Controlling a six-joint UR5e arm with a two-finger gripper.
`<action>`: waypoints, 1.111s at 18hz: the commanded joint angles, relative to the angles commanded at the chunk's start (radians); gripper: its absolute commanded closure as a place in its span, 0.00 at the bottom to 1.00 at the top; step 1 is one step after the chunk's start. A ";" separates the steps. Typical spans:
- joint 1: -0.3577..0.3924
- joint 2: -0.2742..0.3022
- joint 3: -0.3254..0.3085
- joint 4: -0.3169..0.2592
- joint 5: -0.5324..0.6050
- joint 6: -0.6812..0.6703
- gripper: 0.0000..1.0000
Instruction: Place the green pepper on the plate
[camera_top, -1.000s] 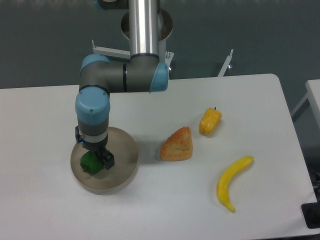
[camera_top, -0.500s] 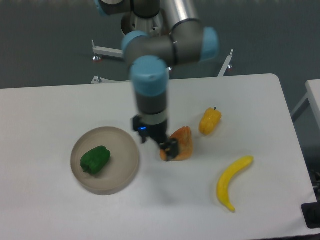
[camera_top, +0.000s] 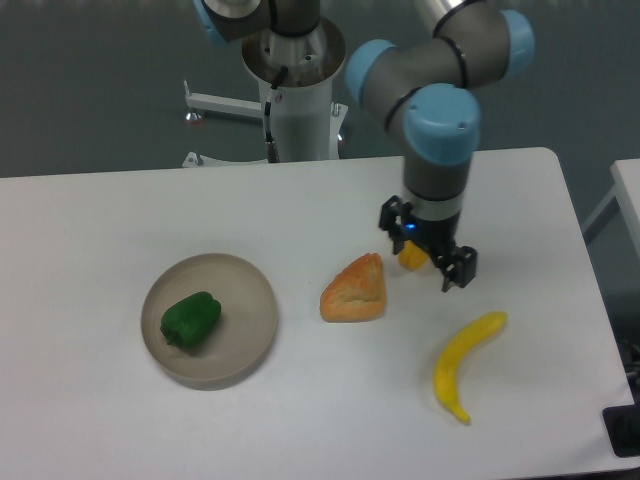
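The green pepper (camera_top: 190, 320) lies on the left half of the round beige plate (camera_top: 250, 330), at the left of the table. Nothing holds it. My gripper (camera_top: 428, 258) hangs far to the right of the plate, over the yellow-orange pepper (camera_top: 411, 256), which it mostly hides. Its two dark fingers stand apart, so it is open with nothing gripped between them.
A wedge of toy bread (camera_top: 354, 290) lies between the plate and the gripper. A yellow banana (camera_top: 463, 364) lies near the front right. The arm's base column (camera_top: 296, 90) stands at the table's back edge.
The gripper let go of the green pepper on the plate, then rose and swung right across the table, past the bread to above the yellow-orange pepper.
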 joint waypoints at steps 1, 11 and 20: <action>0.020 0.005 0.000 -0.002 -0.003 0.022 0.00; 0.040 -0.005 -0.035 -0.008 -0.014 0.074 0.00; 0.038 -0.005 -0.035 -0.025 -0.011 0.072 0.00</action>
